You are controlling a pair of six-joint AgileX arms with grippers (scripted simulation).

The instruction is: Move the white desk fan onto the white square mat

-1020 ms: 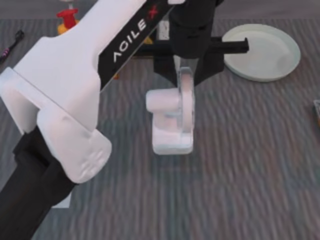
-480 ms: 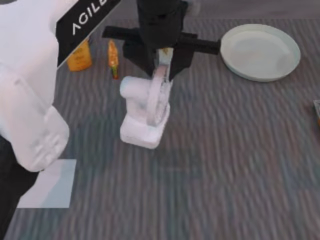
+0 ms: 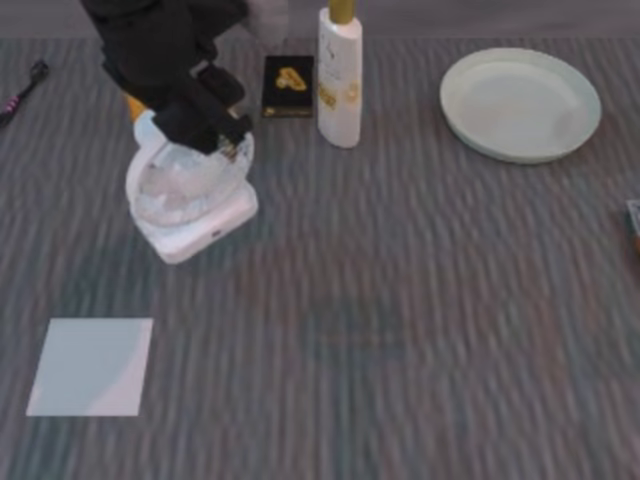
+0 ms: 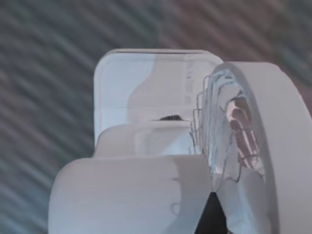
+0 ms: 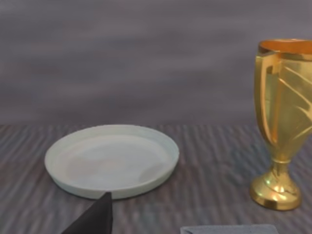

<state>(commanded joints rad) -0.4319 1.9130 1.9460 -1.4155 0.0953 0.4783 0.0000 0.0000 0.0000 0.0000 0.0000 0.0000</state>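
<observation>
The white desk fan (image 3: 190, 195) is at the back left of the table, its round grilled head turned up toward the top camera and its squarish base (image 3: 205, 228) toward the front. My left gripper (image 3: 212, 135) reaches down from behind and is shut on the fan's head. The left wrist view is filled by the fan: base (image 4: 146, 83), grille ring (image 4: 265, 141), motor housing (image 4: 126, 195), and one black fingertip (image 4: 213, 219) against the head. The white square mat (image 3: 92, 366) lies flat at the front left, apart from the fan. My right arm is outside the top view.
A tall white bottle (image 3: 340, 78) and a black box (image 3: 288, 85) stand at the back centre. The round white plate (image 3: 520, 103) (image 5: 112, 161) is at the back right. A gold trophy (image 5: 280, 126) stands near the right gripper. An orange item (image 3: 131, 102) shows behind the left gripper.
My left arm has carried the fan from the table's middle to the back left, and the fan has turned. The arm no longer covers the mat, bottle and box.
</observation>
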